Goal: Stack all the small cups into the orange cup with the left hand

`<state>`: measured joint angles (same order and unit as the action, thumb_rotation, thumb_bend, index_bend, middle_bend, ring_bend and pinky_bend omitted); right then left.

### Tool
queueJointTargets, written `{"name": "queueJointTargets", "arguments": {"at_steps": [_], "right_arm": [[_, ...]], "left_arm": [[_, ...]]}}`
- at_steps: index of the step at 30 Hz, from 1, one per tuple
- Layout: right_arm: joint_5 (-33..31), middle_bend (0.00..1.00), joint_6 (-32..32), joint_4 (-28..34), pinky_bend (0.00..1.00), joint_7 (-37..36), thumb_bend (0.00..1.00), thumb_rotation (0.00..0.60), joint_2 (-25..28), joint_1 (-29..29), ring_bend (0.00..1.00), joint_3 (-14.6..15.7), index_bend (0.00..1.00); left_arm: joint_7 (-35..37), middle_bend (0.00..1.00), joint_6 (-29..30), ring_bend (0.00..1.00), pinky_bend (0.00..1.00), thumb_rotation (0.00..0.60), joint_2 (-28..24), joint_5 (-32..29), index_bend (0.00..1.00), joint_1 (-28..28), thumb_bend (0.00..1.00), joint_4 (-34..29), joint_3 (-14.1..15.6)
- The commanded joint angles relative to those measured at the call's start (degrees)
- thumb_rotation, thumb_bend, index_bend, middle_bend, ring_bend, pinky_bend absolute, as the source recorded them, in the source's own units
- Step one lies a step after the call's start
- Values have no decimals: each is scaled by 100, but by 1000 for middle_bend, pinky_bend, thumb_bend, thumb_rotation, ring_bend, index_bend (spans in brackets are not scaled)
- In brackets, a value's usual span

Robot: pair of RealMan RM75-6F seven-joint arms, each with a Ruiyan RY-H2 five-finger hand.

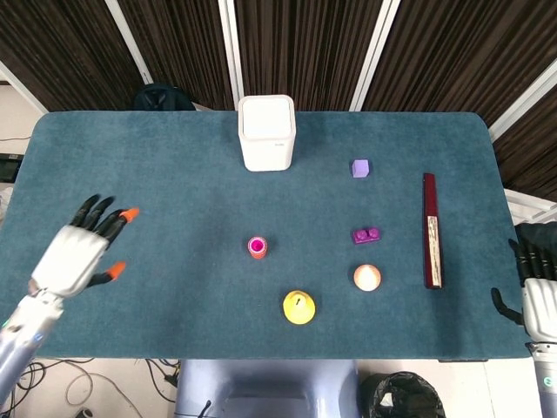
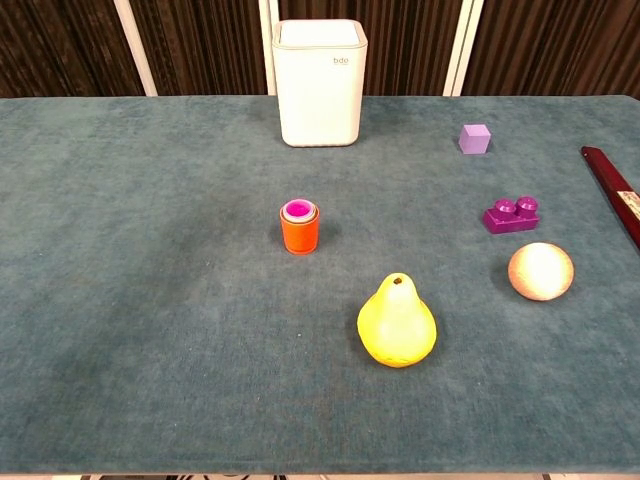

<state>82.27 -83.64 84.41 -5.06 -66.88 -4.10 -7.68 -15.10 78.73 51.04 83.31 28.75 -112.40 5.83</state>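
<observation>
Orange cup (image 2: 299, 232) upright near bench (image 1: 157, 174) centre, pink small cup (image 2: 297, 209) nested inside, rim just proud. No loose cups visible; stacking judged done. Left hand (image 1: 77, 252) at 9 o'clock from stack, well apart, fingers spread, empty. Right hand (image 1: 538, 287) off 3 o'clock edge, grip unreadable. Advice: retreat high, avoid brushing stack.

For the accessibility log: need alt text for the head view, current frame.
Overhead view of a teal table: an orange cup with a pink cup nested inside stands near the centre, untouched. The left hand hovers open near the left edge; the right hand is at the right edge. A white bin, yellow pear, ball, purple blocks and a dark bar lie around.
</observation>
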Motion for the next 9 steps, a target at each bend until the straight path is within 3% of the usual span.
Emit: {"name": "queueJointTargets", "arguments": {"at_steps": [1,9], "right_arm": [[315,0,-115,84,0,-94,430,600,60,-27,64,131,61],[572,0,-334,166,0,-57,431,600,32,-15,63,196,61]], "left_arm": [[412,163,426,0,0,600,-48,404,103,-483,225,433,297],[870,143,1315,0,0,600,382,703,103,-1147,225,1268,163]]}}
